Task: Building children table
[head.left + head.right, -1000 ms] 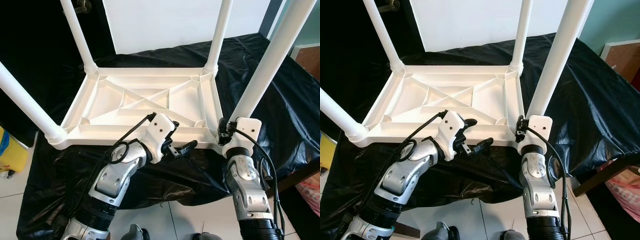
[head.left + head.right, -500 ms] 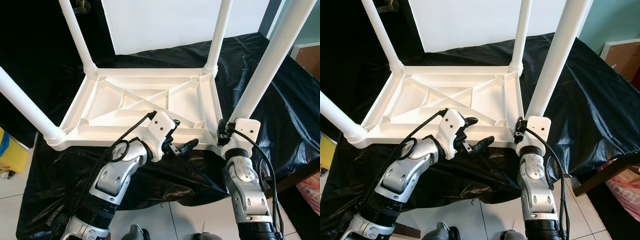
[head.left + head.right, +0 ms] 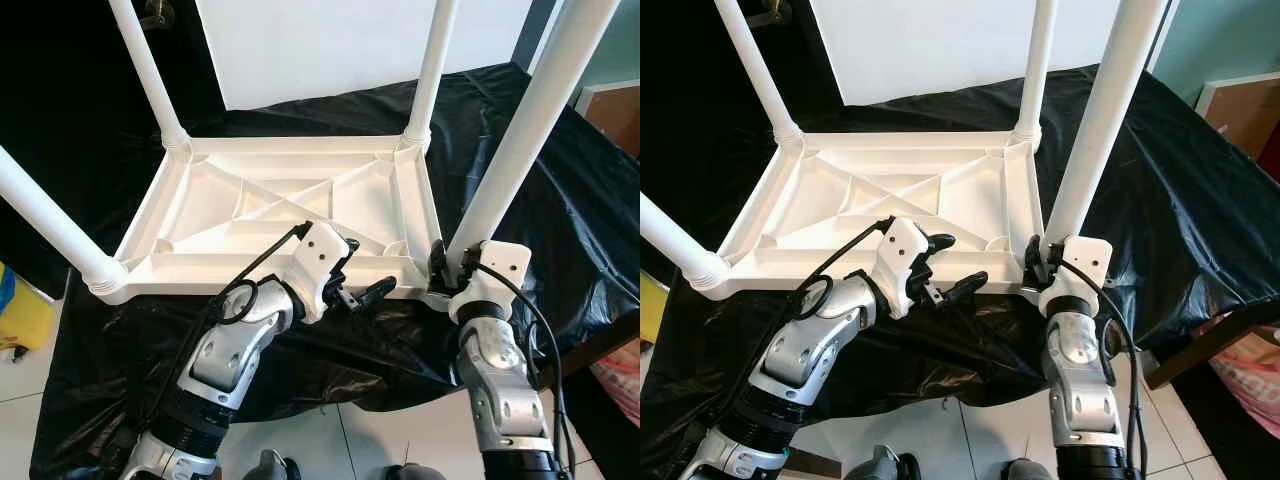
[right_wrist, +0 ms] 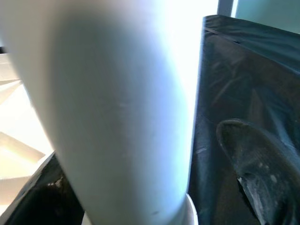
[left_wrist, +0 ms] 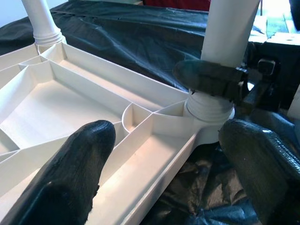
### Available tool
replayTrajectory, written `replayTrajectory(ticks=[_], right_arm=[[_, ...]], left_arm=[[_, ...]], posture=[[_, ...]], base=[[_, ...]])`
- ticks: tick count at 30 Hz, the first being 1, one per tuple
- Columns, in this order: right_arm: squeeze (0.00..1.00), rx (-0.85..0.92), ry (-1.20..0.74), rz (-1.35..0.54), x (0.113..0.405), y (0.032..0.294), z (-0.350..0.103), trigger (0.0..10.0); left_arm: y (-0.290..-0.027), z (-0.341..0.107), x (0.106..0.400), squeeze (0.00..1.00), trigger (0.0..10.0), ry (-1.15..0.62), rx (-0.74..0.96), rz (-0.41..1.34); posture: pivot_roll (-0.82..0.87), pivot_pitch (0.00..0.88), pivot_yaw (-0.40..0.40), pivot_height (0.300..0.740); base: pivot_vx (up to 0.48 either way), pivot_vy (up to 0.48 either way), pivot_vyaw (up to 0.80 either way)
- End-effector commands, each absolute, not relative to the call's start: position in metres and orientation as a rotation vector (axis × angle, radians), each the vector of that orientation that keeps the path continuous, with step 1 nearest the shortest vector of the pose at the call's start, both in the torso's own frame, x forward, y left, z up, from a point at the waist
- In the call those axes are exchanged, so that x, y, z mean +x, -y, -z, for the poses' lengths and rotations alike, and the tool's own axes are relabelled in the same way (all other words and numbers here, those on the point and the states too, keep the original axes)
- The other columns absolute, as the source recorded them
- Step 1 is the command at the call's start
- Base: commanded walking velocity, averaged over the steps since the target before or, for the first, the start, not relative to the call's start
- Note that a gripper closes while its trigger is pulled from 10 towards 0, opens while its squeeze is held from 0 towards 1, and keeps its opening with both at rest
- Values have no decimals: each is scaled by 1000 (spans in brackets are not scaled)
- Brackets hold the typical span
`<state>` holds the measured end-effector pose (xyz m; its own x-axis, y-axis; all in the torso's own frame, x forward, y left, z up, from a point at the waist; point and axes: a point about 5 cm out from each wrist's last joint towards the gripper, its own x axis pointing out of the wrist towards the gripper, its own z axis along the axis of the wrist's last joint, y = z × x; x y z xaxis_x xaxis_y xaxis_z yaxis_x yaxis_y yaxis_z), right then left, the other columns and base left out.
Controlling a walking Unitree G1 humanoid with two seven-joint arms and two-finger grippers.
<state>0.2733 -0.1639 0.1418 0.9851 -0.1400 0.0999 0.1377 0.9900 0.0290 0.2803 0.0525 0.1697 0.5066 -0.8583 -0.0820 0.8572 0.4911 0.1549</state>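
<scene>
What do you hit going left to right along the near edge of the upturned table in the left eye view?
Near-left table leg → left gripper, at the near rim of the upturned tabletop → right gripper at the base of the near-right table leg → black cloth.

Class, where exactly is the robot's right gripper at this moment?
The right gripper is at the near right corner of the upturned white table, its fingers around the base of the table leg there, above the black cloth.
</scene>
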Motion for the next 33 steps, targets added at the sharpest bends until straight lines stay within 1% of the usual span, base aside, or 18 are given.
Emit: replayTrajectory(ticks=[1, 2, 3, 4, 5, 6, 7, 9, 12, 14, 16, 17, 18, 23, 24, 25, 26, 33], right_arm=[[1000, 27, 113, 83, 271, 166, -143, 10000], [1000, 27, 113, 83, 271, 166, -143, 10000], [1000, 16, 114, 26, 271, 169, -144, 10000], [769, 1, 111, -41, 271, 171, -144, 10000], [769, 1, 111, -41, 271, 171, -144, 10000], [0, -9, 106, -106, 272, 173, -145, 10000], [0, -9, 106, -106, 272, 173, -145, 10000], [0, -31, 94, -207, 273, 176, -145, 10000], [0, -52, 92, -258, 274, 178, -146, 10000], [0, -77, 71, -381, 276, 179, -146, 10000], [0, -77, 71, -381, 276, 179, -146, 10000], [0, -85, 64, -427, 278, 181, -146, 10000], [0, -107, 63, -516, 284, 184, -149, 10000], [0, -126, 61, -586, 291, 186, -153, 10000], [0, -137, 51, -605, 295, 186, -153, 8078], [0, -137, 51, -605, 295, 186, -153, 8078], [0, -159, 38, -633, 299, 188, -152, 0], [0, -170, 3, -664, 295, 192, -145, 0]], left_arm=[[-53, -168, 278, 0, 10000, -7, 185, 1056], [-53, -168, 278, 0, 10000, -7, 185, 1056], [-53, -168, 277, 0, 10000, -10, 184, 1063], [-52, -168, 277, 0, 10000, -12, 184, 1070], [-52, -168, 277, 0, 10000, -12, 184, 1070], [-52, -168, 276, 0, 10000, -14, 186, 1076], [-52, -168, 276, 0, 10000, -14, 186, 1076], [-52, -167, 275, 0, 10000, -18, 191, 1082], [-53, -167, 276, 0, 10000, -18, 192, 1080], [-53, -169, 277, 0, 10000, -13, 192, 1075], [-53, -169, 277, 0, 10000, -13, 192, 1075], [-53, -170, 278, 0, 10000, -12, 191, 1073], [-52, -170, 277, 0, 10000, -12, 190, 1076], [-51, -171, 276, 0, 10000, -10, 192, 1078], [-51, -171, 276, 0, 10000, -10, 191, 1078], [-51, -171, 276, 0, 10000, -10, 191, 1078], [-52, -172, 276, 0, 10000, -7, 189, 1075], [-51, -174, 277, 0, 10000, 1, 183, 1068]], posture=[[-121, 105, 86, 740], [-121, 105, 86, 740], [-125, 109, 91, 740], [-124, 112, 92, 740], [-124, 112, 92, 740], [-125, 111, 91, 740], [-125, 111, 91, 740], [-120, 113, 89, 740], [-117, 117, 89, 740], [-116, 120, 89, 740], [-116, 120, 89, 740], [-116, 121, 89, 740], [-107, 117, 88, 740], [-105, 116, 88, 740], [-101, 114, 85, 740], [-101, 114, 85, 740], [-97, 112, 79, 740], [-99, 113, 73, 740]], base=[[0, 0, 0], [0, 0, 0], [0, 0, 0], [0, 0, 0], [0, 0, 0], [0, 0, 0], [0, 0, 0], [0, 0, 0], [0, 0, 0], [0, 0, 0], [0, 0, 0], [0, 0, 0], [0, 0, 0], [0, 0, 0], [0, 0, 0], [0, 0, 0], [0, 0, 0], [0, 0, 0]])
